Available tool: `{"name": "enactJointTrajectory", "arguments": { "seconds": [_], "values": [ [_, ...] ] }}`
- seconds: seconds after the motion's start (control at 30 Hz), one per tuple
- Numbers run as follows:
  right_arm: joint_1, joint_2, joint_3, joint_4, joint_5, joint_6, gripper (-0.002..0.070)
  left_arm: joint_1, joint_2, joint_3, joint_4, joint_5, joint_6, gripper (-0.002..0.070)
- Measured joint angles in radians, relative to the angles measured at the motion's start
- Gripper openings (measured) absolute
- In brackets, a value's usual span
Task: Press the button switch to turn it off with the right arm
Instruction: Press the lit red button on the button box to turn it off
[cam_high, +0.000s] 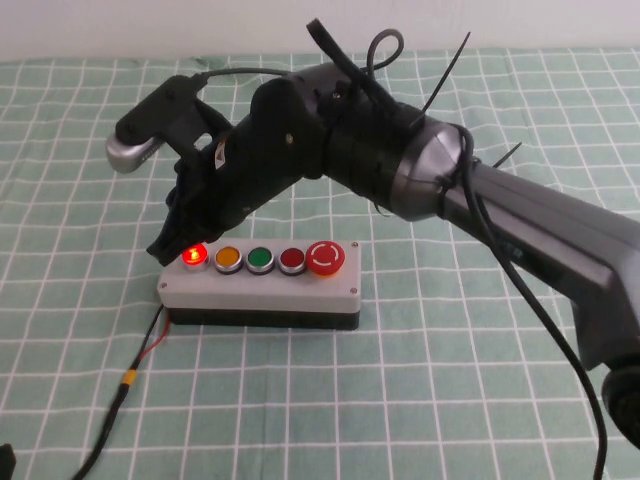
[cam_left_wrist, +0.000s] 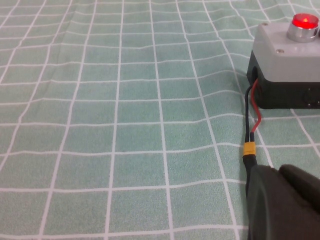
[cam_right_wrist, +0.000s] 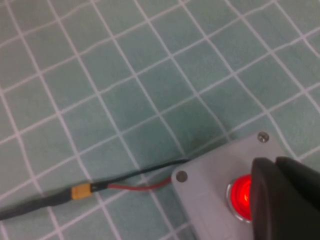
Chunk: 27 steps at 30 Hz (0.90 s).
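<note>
The box (cam_high: 262, 285) sat on the table (cam_high: 450, 400), with five buttons in a row on its top. The lit button (cam_high: 194, 255) was the one at the box's left end. It glowed red, so I judge the switch was on and the press not yet done.

The right hand (cam_high: 175, 245) hung over the box's left end, and its arm reached in from behind and to the right of the box. Its jaws looked narrow, drawn together and holding nothing, which would make one blunt tip for pushing rather than gripping. In the right wrist view that tip partly covered the lit button, either touching it or just above it; I cannot tell which.

The left hand (cam_left_wrist: 280, 205) lay low, in front of the box and off its left end, beside the cable (cam_left_wrist: 250, 125) that ran out of that end. Whether it was wide or narrow I cannot tell. It looked parked clear of the box, leaving the job to the right arm.
</note>
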Motion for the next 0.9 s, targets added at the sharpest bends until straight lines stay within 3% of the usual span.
{"name": "enactJointTrajectory", "arguments": {
  "seconds": [0.53,0.9],
  "values": [
    [-0.024,0.063,-0.033,-0.041,0.018,0.018,-0.0012,0.000,0.000,0.000,0.000,0.000,0.000,-0.0003],
    [-0.033,-0.322,-0.059,-0.184,0.215,0.078,-0.0012,0.000,0.000,0.000,0.000,0.000,0.000,-0.0003]
  ]
}}
